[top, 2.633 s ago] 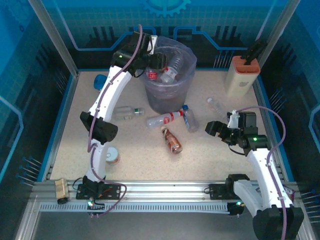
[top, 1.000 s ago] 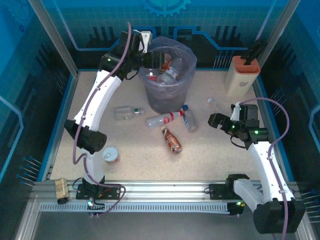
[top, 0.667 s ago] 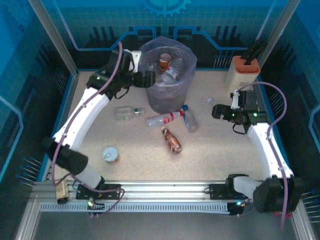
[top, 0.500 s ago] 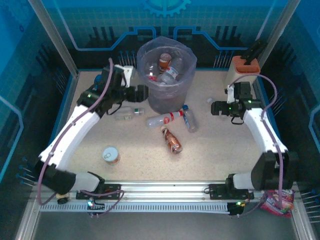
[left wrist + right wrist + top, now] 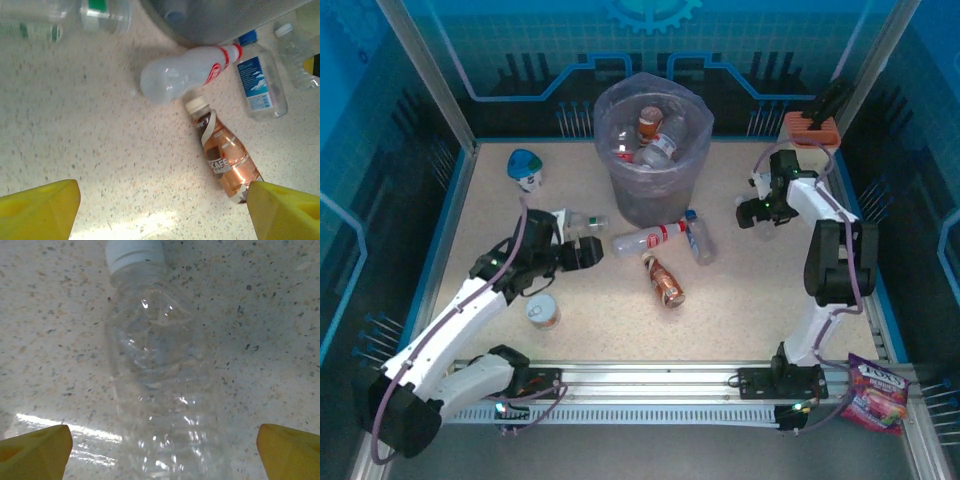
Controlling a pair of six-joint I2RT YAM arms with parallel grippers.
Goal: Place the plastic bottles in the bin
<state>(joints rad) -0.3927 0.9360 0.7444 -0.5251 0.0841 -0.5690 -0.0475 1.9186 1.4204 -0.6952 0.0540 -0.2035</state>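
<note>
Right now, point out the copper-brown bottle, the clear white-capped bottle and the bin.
copper-brown bottle (image 5: 227, 162), left wrist view, on its labelled body.
clear white-capped bottle (image 5: 160, 375), right wrist view, on its crinkled middle.
bin (image 5: 642, 195), top external view, on its front wall.

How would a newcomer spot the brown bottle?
Find the grey bin at the table's far side. Of the bottles lying before it, the brown bottle is closest to the front edge. It alone is copper with a cream cap; the red-labelled bottle and blue-labelled bottle are pale.

Bottles (image 5: 652, 140) sit in the grey bin (image 5: 622, 200); loose bottles (image 5: 665, 281) lie beside it.
</note>
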